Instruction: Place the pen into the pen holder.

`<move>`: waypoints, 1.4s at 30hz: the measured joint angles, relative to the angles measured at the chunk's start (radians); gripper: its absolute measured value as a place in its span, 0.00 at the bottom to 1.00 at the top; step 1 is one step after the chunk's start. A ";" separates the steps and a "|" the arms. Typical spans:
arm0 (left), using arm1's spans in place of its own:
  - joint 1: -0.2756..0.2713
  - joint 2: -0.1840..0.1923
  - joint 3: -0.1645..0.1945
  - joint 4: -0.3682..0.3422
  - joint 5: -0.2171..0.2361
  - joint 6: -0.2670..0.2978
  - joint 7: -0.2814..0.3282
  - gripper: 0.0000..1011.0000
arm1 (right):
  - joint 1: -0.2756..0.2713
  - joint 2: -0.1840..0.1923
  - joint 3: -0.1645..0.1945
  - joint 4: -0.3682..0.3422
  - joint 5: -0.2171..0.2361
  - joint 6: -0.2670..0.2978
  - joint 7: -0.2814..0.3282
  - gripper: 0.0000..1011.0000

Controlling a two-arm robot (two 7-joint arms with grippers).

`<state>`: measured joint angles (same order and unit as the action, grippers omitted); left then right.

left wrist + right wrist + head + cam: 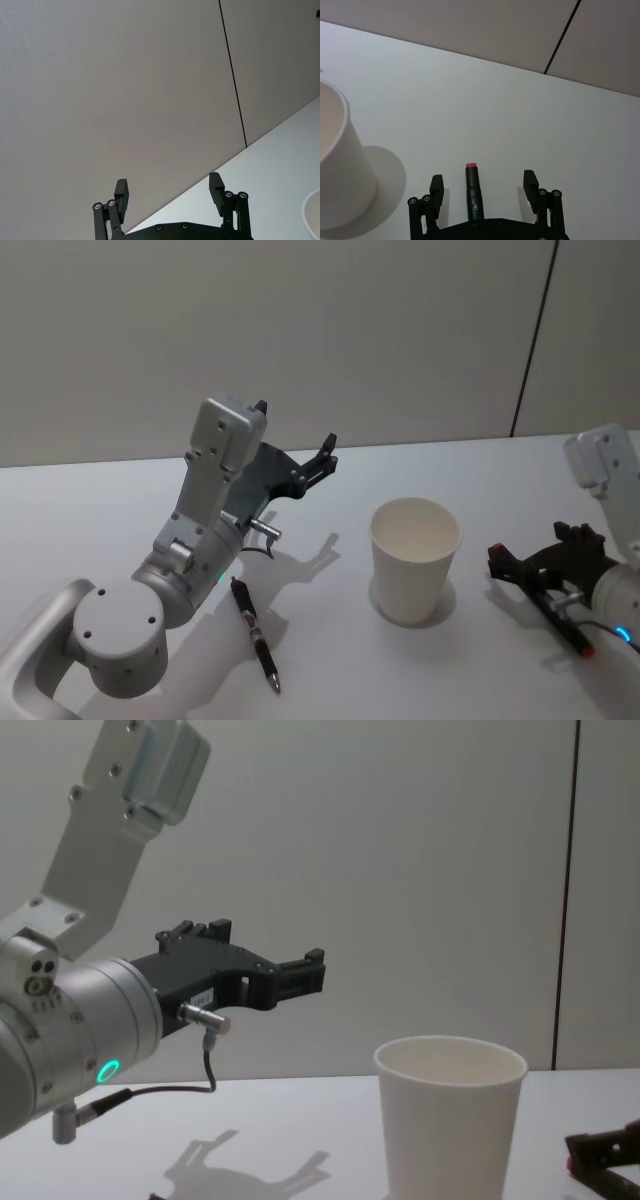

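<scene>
Your left gripper hangs high, fingers spread. The pen lies left of the pen holder. Your right gripper is spread too.

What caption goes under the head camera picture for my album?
Black pen lies left of the white cup; left gripper raised and open.
</scene>
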<state>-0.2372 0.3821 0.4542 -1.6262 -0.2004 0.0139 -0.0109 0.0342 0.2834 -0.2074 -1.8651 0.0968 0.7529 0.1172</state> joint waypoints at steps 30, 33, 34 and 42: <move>0.000 0.000 0.000 0.000 0.000 0.000 0.000 0.99 | -0.009 -0.058 -0.047 0.102 -0.108 -0.092 -0.028 0.99; 0.000 0.000 0.000 0.000 0.000 0.000 0.000 0.99 | -0.009 -0.060 -0.045 0.109 -0.105 -0.094 -0.030 0.99; 0.000 0.000 0.000 0.000 0.000 0.000 0.000 0.99 | -0.009 -0.061 -0.044 0.112 -0.103 -0.095 -0.030 0.99; 0.000 0.000 0.000 0.000 0.000 0.000 0.000 0.99 | -0.009 -0.065 -0.042 0.122 -0.099 -0.097 -0.034 0.98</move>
<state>-0.2371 0.3822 0.4542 -1.6262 -0.2004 0.0139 -0.0109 0.0254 0.2186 -0.2490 -1.7434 -0.0024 0.6561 0.0835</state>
